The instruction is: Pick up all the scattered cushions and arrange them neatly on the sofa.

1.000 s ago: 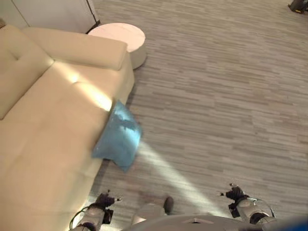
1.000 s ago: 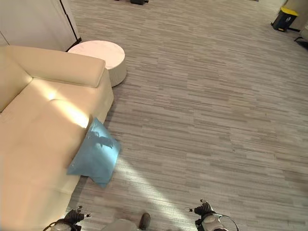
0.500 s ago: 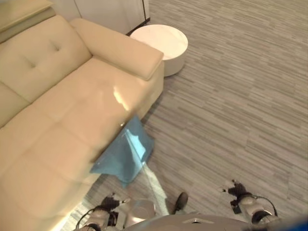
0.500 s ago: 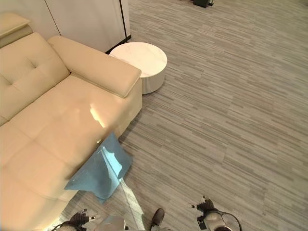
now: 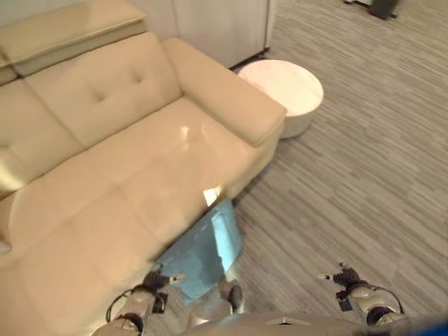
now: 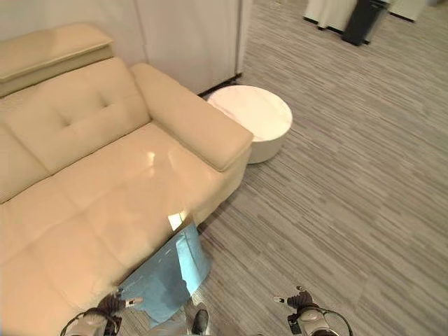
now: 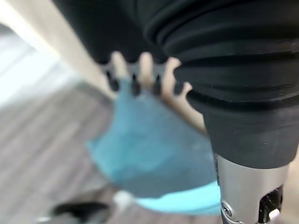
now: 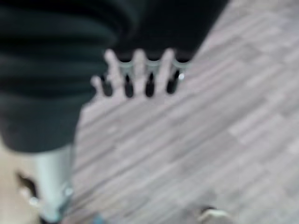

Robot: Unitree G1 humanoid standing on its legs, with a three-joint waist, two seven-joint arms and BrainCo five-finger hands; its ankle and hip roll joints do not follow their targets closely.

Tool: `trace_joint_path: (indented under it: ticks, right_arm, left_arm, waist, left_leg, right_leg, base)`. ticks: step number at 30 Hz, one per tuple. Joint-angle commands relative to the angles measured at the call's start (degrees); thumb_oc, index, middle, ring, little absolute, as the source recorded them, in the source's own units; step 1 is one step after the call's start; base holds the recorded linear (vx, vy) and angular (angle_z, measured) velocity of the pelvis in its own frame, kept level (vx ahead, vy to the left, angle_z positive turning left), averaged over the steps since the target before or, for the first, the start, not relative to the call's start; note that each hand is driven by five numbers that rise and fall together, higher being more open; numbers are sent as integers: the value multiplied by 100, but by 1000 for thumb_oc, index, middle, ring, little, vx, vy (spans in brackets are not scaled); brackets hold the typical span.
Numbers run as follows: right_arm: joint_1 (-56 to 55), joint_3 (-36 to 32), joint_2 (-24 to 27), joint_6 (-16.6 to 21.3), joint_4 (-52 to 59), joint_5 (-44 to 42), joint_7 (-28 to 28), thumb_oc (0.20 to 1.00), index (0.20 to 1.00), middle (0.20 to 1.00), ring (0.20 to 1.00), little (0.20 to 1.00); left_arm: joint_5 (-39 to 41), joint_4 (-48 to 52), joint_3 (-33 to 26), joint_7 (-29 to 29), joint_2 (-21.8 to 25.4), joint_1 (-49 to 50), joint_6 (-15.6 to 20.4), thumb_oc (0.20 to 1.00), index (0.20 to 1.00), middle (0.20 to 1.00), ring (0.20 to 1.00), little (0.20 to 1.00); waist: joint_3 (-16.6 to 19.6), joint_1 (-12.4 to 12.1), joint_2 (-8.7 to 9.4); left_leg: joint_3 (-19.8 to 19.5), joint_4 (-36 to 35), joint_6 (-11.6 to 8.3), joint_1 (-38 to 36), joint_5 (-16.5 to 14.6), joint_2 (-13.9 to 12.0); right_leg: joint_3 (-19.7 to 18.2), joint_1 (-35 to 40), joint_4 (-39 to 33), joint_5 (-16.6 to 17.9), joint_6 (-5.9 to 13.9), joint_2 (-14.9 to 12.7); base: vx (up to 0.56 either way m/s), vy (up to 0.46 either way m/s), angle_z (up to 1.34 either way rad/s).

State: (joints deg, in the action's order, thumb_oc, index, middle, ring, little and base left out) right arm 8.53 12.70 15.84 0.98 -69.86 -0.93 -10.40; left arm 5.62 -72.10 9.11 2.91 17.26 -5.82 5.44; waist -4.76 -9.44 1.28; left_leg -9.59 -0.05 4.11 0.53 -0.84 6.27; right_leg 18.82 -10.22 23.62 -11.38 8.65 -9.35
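Observation:
A light blue cushion [image 5: 203,250] leans on the floor against the front of the cream sofa [image 5: 119,182], near its right armrest [image 5: 224,94]. The cushion [image 7: 154,158] also fills the space past my left hand's fingers [image 7: 140,74] in the left wrist view. My left hand [image 5: 157,280] hangs low at the bottom of the eye views, just left of the cushion's lower edge, fingers relaxed and holding nothing. My right hand [image 5: 343,278] hangs at the lower right over bare floor, open and empty; its fingers [image 8: 140,74] show straight in the right wrist view.
A round white side table [image 5: 285,94] stands on the floor just past the sofa's right armrest. A pale wall panel [image 6: 189,38] rises behind the sofa. A dark bin [image 6: 362,17] stands far off at the upper right. Striped grey floor [image 5: 364,182] spreads to the right.
The camera has swung left, so the sofa now fills more of the picture. The cushion sits lower in view and closer to my left hand. Both hands stay low.

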Motion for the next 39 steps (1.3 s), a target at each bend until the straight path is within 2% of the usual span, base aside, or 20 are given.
trace_joint_path:
  ticks: [1, 3, 4, 6, 9, 13, 15, 16, 17, 18, 19, 21, 22, 26, 29, 33, 36, 39]
  right_arm:
    - [-28, -46, 202, 66, 79, -41, -101, 1000, 1000, 1000, 1000, 1000]
    - [-74, -110, 193, 40, 41, -89, -97, 1000, 1000, 1000, 1000, 1000]
    - [-77, -145, 203, 34, 20, -116, -92, 1000, 1000, 1000, 1000, 1000]
    - [-78, -163, 202, 45, -10, -110, -87, 1000, 1000, 1000, 1000, 1000]
    - [-82, -154, 197, 66, -24, -97, -71, 1000, 1000, 1000, 1000, 1000]
    - [5, -100, 261, 129, 55, -95, -71, 1000, 1000, 1000, 1000, 1000]
    - [63, -74, 341, 177, 117, -113, -93, 1000, 1000, 1000, 1000, 1000]
    - [65, -75, 341, 177, 116, -113, -93, 1000, 1000, 1000, 1000, 1000]
    - [111, -52, 431, 186, 140, -102, -106, 1000, 1000, 1000, 1000, 1000]
    - [129, -29, 439, 184, 136, -121, -99, 1000, 1000, 1000, 1000, 1000]
    - [127, -13, 442, 196, 121, -135, -99, 1000, 1000, 1000, 1000, 1000]
    - [132, 13, 435, 197, 86, -125, -97, 1000, 1000, 1000, 1000, 1000]
    - [116, 50, 421, 197, 30, -101, -73, 1000, 1000, 1000, 1000, 1000]
    - [66, 27, 411, 171, 2, -84, -59, 1000, 1000, 1000, 1000, 1000]
    - [35, 10, 349, 179, 21, -33, -22, 1000, 1000, 1000, 1000, 1000]
    - [11, 45, 228, 151, 32, 46, 36, 1000, 1000, 1000, 1000, 1000]
    - [34, 85, 147, 125, 109, 111, 77, 1000, 1000, 1000, 1000, 1000]
    - [104, 165, 120, 102, 159, 185, 97, 1000, 1000, 1000, 1000, 1000]
  left_arm:
    - [24, -87, 11, 81, -41, 100, 71, 1000, 1000, 1000, 1000, 1000]
    - [-26, -128, 95, 83, -107, 60, 74, 1000, 1000, 1000, 1000, 1000]
    - [-54, -150, 149, 77, -122, 24, 75, 1000, 1000, 1000, 1000, 1000]
    - [-122, -233, 156, 73, -148, 22, 71, 1000, 1000, 1000, 1000, 1000]
    - [-119, -295, 123, 48, -199, 92, 57, 1000, 1000, 1000, 1000, 1000]
    - [-69, -328, 116, 54, -269, 70, 80, 1000, 1000, 1000, 1000, 1000]
    - [13, -284, 136, 71, -328, 20, 99, 1000, 1000, 1000, 1000, 1000]
    - [13, -284, 136, 71, -328, 18, 98, 1000, 1000, 1000, 1000, 1000]
    - [47, -221, 160, 66, -387, -43, 107, 1000, 1000, 1000, 1000, 1000]
    - [46, -173, 173, 58, -399, -62, 110, 1000, 1000, 1000, 1000, 1000]
    - [34, -148, 197, 56, -398, -56, 120, 1000, 1000, 1000, 1000, 1000]
    - [13, -142, 208, 51, -397, -49, 120, 1000, 1000, 1000, 1000, 1000]
    - [14, -151, 195, 37, -382, -9, 124, 1000, 1000, 1000, 1000, 1000]
    - [13, -149, 192, 12, -362, 32, 94, 1000, 1000, 1000, 1000, 1000]
    - [-87, -183, 187, -3, -334, 65, 77, 1000, 1000, 1000, 1000, 1000]
    - [-173, -204, 157, -38, -234, 108, 61, 1000, 1000, 1000, 1000, 1000]
    - [-161, -183, 108, -40, -145, 92, 51, 1000, 1000, 1000, 1000, 1000]
    - [-179, -154, 107, -32, -52, 83, 54, 1000, 1000, 1000, 1000, 1000]
  waist:
    - [62, 23, -15]
    - [62, 238, -72]
    - [63, 297, -46]
    - [166, 312, -7]
    - [289, 311, 24]
    - [267, 278, 61]
    - [184, 298, 95]
    - [198, 308, 99]
    - [122, 376, 131]
    - [119, 386, 134]
    - [114, 380, 124]
    - [117, 377, 126]
    - [118, 358, 120]
    - [108, 339, 100]
    - [130, 298, 85]
    - [190, 277, 162]
    - [114, 213, 179]
    - [14, 178, 121]
  left_leg:
    - [-288, 303, -470, 133, -270, -169]
    - [-569, 186, -541, 26, -205, -156]
    - [-706, 132, -593, -2, -164, -116]
    - [-849, 36, -686, 12, -146, -108]
    - [-895, -197, -808, -6, 6, -233]
    - [-976, -362, -966, 120, 195, -362]
    - [-717, -266, -996, 353, 237, -413]
    - [-726, -260, -993, 378, 248, -404]
    - [84, -33, -965, 669, 250, -589]
    - [411, 36, -931, 754, 241, -716]
    - [535, 50, -932, 751, 232, -812]
    - [559, 42, -957, 730, 250, -873]
    - [596, -32, -993, 646, 284, -989]
    - [943, -186, -1023, 840, 568, -1064]
    - [876, -387, -1002, 655, 504, -1039]
    - [777, -163, -874, 618, 285, -856]
    - [779, 155, -711, 618, 18, -693]
    - [720, 335, -587, 631, -89, -612]
  right_leg:
    - [-551, 198, -1316, 1003, 32, 109]
    - [-1236, 114, -1593, 1117, 90, 231]
    - [-1332, 175, -1788, 1199, 86, 232]
    - [-1135, 456, -2182, 1320, 163, 149]
    - [-1105, 706, -2471, 1306, 142, 304]
    - [-780, 919, -2735, 1261, 108, 388]
    - [-619, 994, -2822, 1221, 102, 403]
    - [-610, 976, -2823, 1228, 106, 396]
    - [-384, 997, -2862, 1171, 109, 334]
    - [-241, 965, -2862, 1165, 86, 305]
    - [-116, 987, -2862, 1154, 61, 287]
    - [-8, 1039, -2862, 1161, 36, 270]
    - [112, 1139, -2862, 1156, 49, 250]
    - [318, 1201, -2862, 1103, 101, 207]
    - [391, 1357, -2862, 1087, 104, 174]
    - [331, 1355, -2607, 1106, 152, -52]
    - [216, 1191, -2090, 1103, 180, -292]
    - [48, 907, -1501, 1153, 161, -434]
  base:
    - [137, -141, 121]
    - [170, -169, 133]
    - [134, -157, 173]
    - [139, -180, 169]
    - [118, -194, 79]
    - [32, -169, 61]
    - [-33, -102, 61]
    - [-79, -73, 78]
    - [-95, -51, 74]
    - [-97, -68, 82]
    - [-18, -34, 85]
    - [36, -3, 85]
    - [61, 36, 63]
    - [41, 98, 25]
    - [78, 150, 30]
    - [66, 227, 14]
    - [4, 223, 3]
    - [-11, 176, -16]
